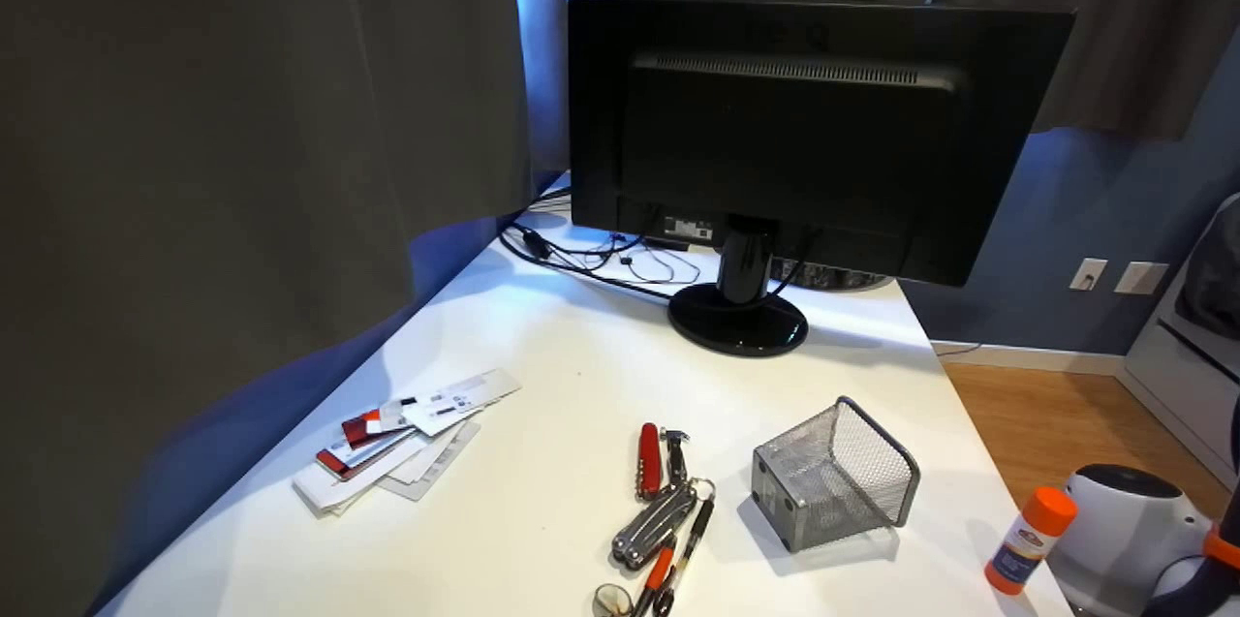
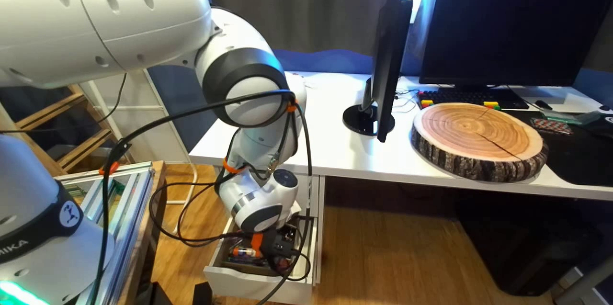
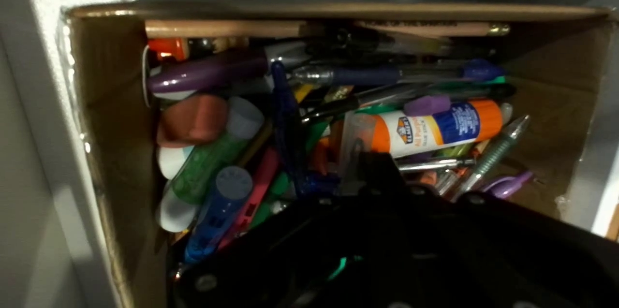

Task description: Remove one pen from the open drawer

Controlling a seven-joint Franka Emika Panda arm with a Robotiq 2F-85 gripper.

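Note:
The open white drawer (image 2: 258, 288) is under the desk and holds a cardboard box (image 3: 309, 9) full of pens and markers. My gripper (image 2: 280, 246) points down into the drawer; its fingertips are hidden there. In the wrist view the dark fingers (image 3: 382, 168) come together in the middle, with nothing clearly held. They are low over the pile, beside the glue stick (image 3: 425, 126) and a translucent plastic piece (image 3: 353, 141). A thin pen with a green ribbed grip (image 3: 495, 155) lies slanted at the right. A blue pen (image 3: 286, 119) lies left of the fingers.
The drawer walls and box sides are close around my gripper. Black cables (image 2: 309, 156) loop beside the wrist. The white desk (image 1: 542, 501) carries a mesh basket (image 1: 833, 481), a multi-tool (image 1: 654, 525), papers (image 1: 426, 433) and a monitor (image 1: 804, 142). A wood slice (image 2: 479, 128) lies further along.

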